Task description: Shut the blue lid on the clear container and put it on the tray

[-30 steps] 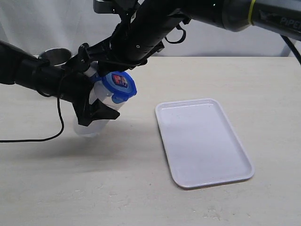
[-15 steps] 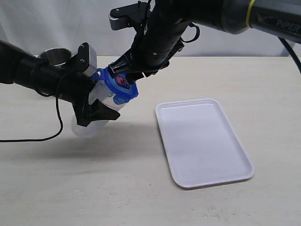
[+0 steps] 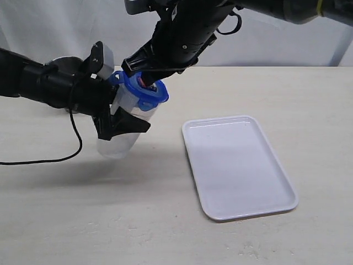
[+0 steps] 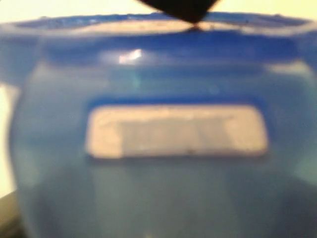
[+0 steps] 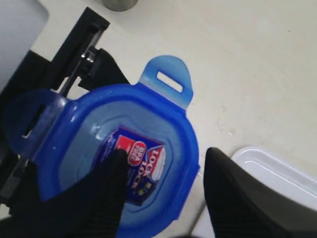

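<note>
The clear container hangs tilted above the table, my left gripper shut on its body. The blue lid sits on its mouth with the snap tabs sticking out. Up close in the left wrist view, the blue lid fills the picture as a blur. My right gripper is directly over the lid and open. In the right wrist view the right gripper has one finger on the stickered face of the lid, and the other finger is past the lid's edge. The white tray lies flat to the right.
A grey metal cup stands behind my left arm, and the right wrist view also catches this cup. A black cable trails across the table on the left. A corner of the tray shows beside the right fingers.
The left gripper has shifted the container slightly right and turned its mouth further upward. The right gripper has come round from beside the lid to above its top face.
</note>
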`<state>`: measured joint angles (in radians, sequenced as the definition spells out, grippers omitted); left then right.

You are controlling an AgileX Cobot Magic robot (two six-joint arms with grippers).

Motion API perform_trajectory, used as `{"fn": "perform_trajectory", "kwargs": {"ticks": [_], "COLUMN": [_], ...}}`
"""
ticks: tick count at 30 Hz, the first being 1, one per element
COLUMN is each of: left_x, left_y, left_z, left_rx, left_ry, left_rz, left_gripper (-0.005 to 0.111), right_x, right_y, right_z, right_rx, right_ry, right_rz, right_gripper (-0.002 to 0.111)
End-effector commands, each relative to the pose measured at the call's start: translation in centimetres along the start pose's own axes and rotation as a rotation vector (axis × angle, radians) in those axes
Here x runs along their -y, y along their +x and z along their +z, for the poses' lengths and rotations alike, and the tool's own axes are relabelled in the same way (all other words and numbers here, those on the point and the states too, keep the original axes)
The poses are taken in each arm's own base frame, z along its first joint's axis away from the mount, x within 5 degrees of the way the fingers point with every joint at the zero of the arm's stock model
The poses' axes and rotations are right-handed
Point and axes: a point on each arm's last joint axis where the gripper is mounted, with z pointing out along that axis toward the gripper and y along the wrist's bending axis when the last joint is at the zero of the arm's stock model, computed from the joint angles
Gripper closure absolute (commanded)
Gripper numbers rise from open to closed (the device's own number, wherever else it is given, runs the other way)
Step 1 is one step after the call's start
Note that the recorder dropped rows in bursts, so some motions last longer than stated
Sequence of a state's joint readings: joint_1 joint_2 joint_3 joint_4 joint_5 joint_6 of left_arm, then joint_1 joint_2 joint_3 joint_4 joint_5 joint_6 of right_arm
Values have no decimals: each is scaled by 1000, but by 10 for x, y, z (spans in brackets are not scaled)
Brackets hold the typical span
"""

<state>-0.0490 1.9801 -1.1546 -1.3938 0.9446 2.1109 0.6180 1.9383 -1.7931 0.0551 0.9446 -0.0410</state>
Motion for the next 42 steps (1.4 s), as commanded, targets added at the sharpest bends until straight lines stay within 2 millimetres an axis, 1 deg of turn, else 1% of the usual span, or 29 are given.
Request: {"fn": "perform_trajectory", "kwargs": {"ticks": [1,4,10,16,20,25,29,30,32,33,35,37,42], "left_x": [-3,-7,-8,-15,-15,-14,-13,-13,-13,-13,-13,-13,-12], "left_y": [-3,6,12,23,24,26,26,26,26,26,26,26,28], "left_z": [7,14,23,36,37,37,37,37,37,37,37,37,37], "left_rx": [81,85,121,155,157,141,140,142,142,142,139,137,120], "left_ry": [-4,2,63,103,110,124,133,135,135,135,132,134,138], "left_rz": [-40,-74,-102,-142,-142,-128,-125,-125,-125,-125,-125,-123,-113], "left_gripper": [107,107,107,107,107,107,106,103,89,78,68,63,53], "right_x": [0,0,0,-2,-7,-12,-12,-12,-15,-21,-27,-31,-31], "right_y": [-1,-2,2,10,20,21,21,21,22,23,24,26,28], "right_z": [-10,-11,2,16,26,26,26,26,28,30,35,39,47], "right_rx": [12,27,-15,-74,-107,-102,-105,-108,-113,-121,-134,-145,-166], "right_ry": [-4,-3,-9,-28,-87,-145,-144,-145,-134,-127,-122,-114,-109], "right_rz": [-23,-48,-79,-99,-120,-122,-123,-123,-146,-175,-198,-206,-197], "right_gripper": [62,66,87,103,104,104,104,104,104,104,104,104,104]}}
